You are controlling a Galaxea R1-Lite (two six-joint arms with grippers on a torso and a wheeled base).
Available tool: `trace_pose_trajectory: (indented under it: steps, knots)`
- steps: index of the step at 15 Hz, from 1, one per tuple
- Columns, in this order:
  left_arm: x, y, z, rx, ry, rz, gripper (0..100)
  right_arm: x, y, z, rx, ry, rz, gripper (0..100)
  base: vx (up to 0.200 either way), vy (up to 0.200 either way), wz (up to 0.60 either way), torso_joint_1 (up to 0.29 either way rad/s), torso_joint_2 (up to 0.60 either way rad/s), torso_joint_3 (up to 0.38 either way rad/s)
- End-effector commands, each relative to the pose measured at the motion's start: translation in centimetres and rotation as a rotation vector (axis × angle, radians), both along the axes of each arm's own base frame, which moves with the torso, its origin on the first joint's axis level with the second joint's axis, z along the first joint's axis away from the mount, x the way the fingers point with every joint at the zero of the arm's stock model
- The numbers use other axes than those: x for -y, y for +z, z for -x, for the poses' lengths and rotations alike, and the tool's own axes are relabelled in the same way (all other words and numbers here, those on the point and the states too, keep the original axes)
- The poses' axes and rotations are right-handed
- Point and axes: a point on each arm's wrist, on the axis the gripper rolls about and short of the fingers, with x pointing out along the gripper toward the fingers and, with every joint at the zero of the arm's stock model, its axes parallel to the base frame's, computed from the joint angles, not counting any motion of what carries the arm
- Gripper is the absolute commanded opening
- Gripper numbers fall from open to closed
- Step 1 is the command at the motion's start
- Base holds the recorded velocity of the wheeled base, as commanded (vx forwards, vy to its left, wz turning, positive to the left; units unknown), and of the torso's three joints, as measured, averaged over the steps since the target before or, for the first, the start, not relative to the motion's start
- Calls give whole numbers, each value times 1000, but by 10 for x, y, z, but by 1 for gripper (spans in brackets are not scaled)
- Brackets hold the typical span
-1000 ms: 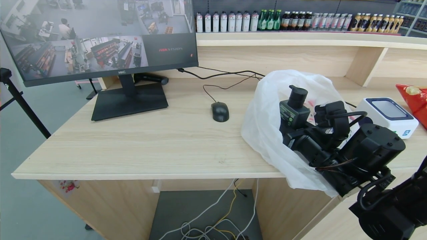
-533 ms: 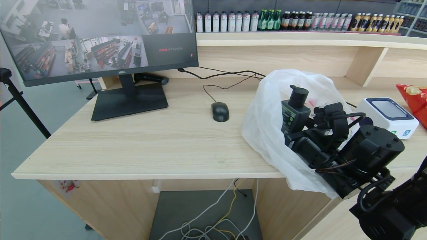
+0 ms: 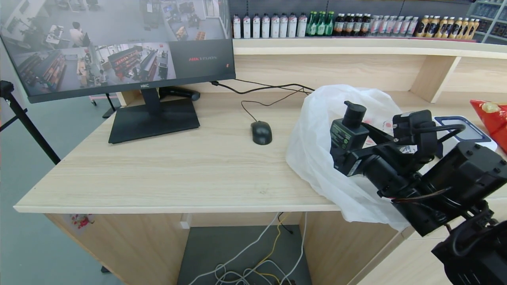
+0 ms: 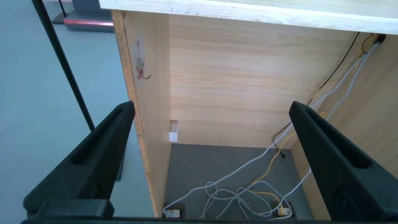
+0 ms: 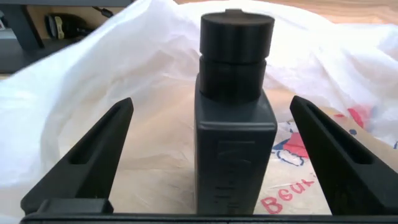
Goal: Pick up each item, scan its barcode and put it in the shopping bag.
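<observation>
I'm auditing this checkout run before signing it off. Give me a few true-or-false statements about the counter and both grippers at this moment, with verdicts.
1. The dark bottle stands upright in the shopping bag. True.
2. The right gripper is shut on the bottle. False: its fingers are spread wide, clear of the bottle's sides.
3. The mouse lies on the desk between the monitor and the bag. True.
4. The left gripper holds an item. False: it is open and empty, low beside the desk.
5. The scanner sits left of the monitor. False: it is right of the bag.
</observation>
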Motion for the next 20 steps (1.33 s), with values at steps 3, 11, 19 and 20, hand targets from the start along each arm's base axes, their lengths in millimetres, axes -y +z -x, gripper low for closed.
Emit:
trace_pose_trajectory:
  steps: [3,11,19,20]
  knots:
    - [0,0,0,0,2,0,100,4,20,13,63,10,-34,100,0,0,0,0,0,0]
    - [0,0,0,0,0,0,100,18,24,37,64,10,-35,100,0,0,0,0,0,0]
    - [0,0,0,0,2,0,100,17,22,35,59,12,-31,100,-100,0,0,1,-1,1]
    - [0,0,0,0,0,0,100,17,22,34,61,10,-32,100,-200,0,0,17,7,2]
